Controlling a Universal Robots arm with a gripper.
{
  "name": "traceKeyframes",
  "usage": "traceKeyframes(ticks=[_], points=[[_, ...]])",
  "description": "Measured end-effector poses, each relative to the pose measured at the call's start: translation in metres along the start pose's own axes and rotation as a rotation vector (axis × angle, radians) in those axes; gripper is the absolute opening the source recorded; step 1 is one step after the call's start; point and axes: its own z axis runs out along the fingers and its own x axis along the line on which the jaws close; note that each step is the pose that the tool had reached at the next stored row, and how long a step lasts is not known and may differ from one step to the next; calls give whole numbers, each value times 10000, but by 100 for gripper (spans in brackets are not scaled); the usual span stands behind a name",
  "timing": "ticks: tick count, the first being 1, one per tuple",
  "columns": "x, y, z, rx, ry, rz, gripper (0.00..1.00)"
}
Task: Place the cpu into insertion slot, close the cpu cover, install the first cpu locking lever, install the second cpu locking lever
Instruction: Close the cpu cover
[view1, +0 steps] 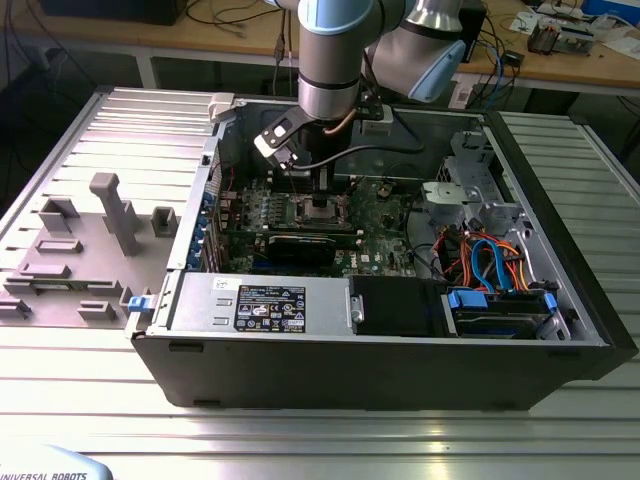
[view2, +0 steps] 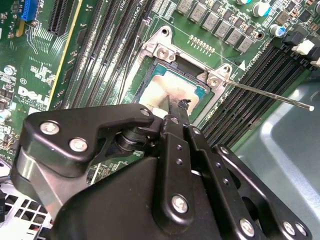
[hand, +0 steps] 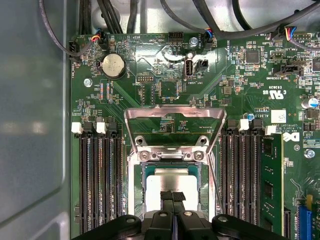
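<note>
The cpu (hand: 170, 184) lies flat in the insertion slot (hand: 134, 185), its silver-grey top showing in both wrist views (view2: 159, 93). Behind the slot, the cpu cover (hand: 174, 111) stands swung up on its hinge, and the green board shows through its window. A thin locking lever (view2: 270, 96) juts out free from the slot's corner, and its rod (hand: 214, 177) runs along the slot's side. My gripper (hand: 173, 196) hangs right over the cpu, fingers shut together with nothing between them and tips at its top face (view2: 176, 106). In the exterior view the gripper (view1: 322, 196) reaches down into the open computer case.
Long memory slots (hand: 100, 185) flank the socket on both sides, one holding a green memory stick (hand: 270, 180). A black card (view1: 300, 246) lies just in front of the socket. The power supply (view1: 262, 304), drive bay with blue and orange cables (view1: 490, 262) and case walls (view1: 560, 200) close in.
</note>
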Motion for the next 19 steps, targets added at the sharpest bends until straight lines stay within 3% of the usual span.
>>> traceKeyframes(ticks=[19], points=[[0,1,-37,0,-1,0,11]])
